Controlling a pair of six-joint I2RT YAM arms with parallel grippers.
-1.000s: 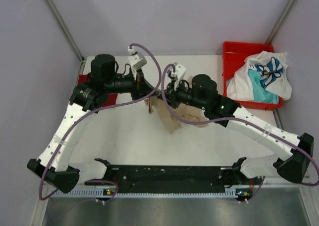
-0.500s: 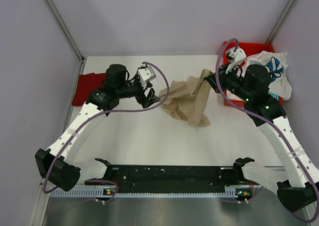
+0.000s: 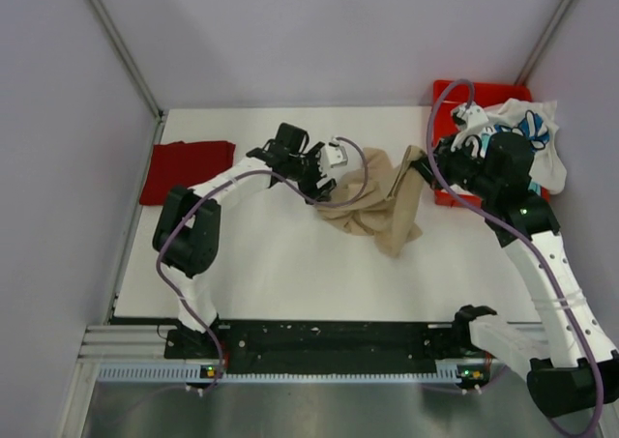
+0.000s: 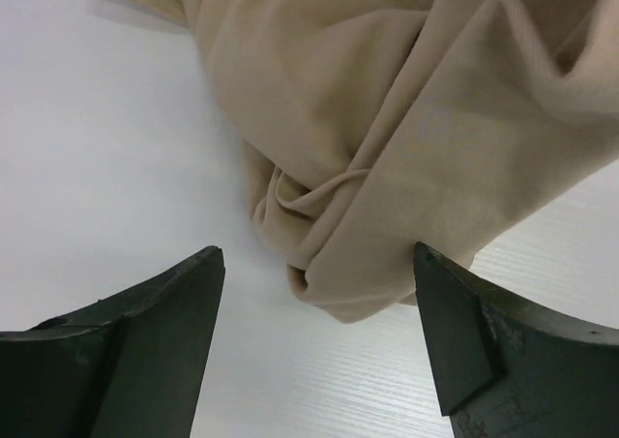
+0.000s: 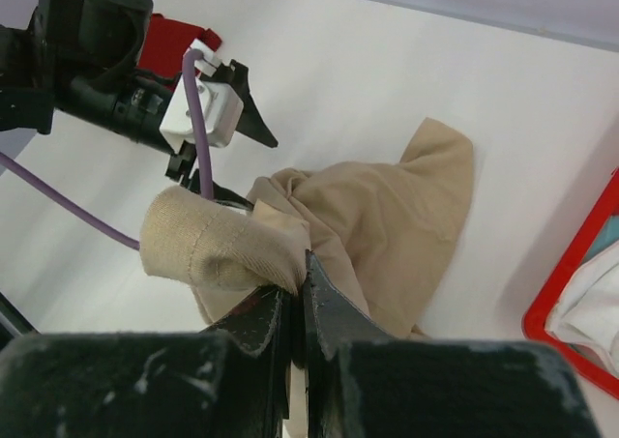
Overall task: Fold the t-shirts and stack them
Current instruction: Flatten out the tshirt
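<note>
A crumpled tan t-shirt [image 3: 372, 206] lies mid-table. My right gripper [image 3: 418, 164] is shut on a rolled hem of it [image 5: 222, 240], holding that edge up at the shirt's right end; in the right wrist view the jaws [image 5: 305, 264] pinch the cloth. My left gripper [image 3: 326, 187] stands open just left of the shirt, low over the table, with a bunched fold [image 4: 329, 283] lying between its fingers [image 4: 317, 254], untouched. A dark red t-shirt [image 3: 189, 170] lies flat at the far left. A white t-shirt with blue print [image 3: 527, 133] sits heaped in the bin.
The red plastic bin [image 3: 445, 95] stands at the back right, right behind my right gripper; its rim [image 5: 571, 269] shows in the right wrist view. The enclosure's walls close the table on three sides. The arms' base rail [image 3: 329, 341] runs along the near edge.
The left gripper has opened and let go of the tan shirt, then come back in at its left edge. The right gripper has pulled the shirt right, toward the bin.
</note>
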